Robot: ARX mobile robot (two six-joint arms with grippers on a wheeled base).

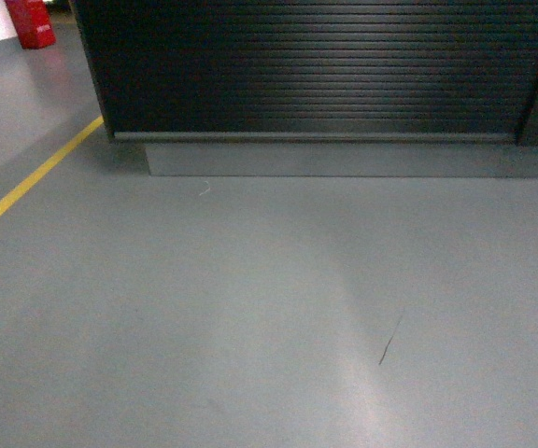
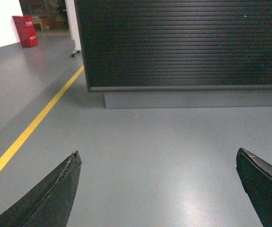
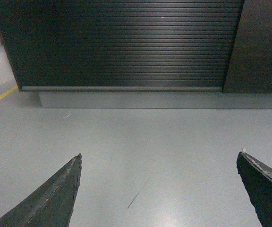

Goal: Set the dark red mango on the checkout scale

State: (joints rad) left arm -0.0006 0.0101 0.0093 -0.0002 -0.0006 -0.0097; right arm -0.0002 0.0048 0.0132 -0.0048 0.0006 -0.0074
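The checkout [image 1: 316, 70] fills the top of the head view: a dark counter with a horizontally ribbed front on a grey base [image 1: 344, 159]. It also shows ahead in the left wrist view as the checkout [image 2: 183, 42] and in the right wrist view as the checkout [image 3: 122, 45]. My left gripper [image 2: 157, 153] is open over bare grey floor, nothing between its fingers. My right gripper [image 3: 159, 155] is open too, also empty. The dark red mango and the scale are out of view. Neither gripper shows in the head view.
A yellow floor line [image 1: 26, 182] runs diagonally at the left, also seen as the yellow line [image 2: 37, 120]. A red box [image 1: 31, 21] stands far left by a white wall. A plain dark panel [image 3: 261, 45] adjoins the counter's right end. A dark scuff [image 1: 389, 347] marks the floor.
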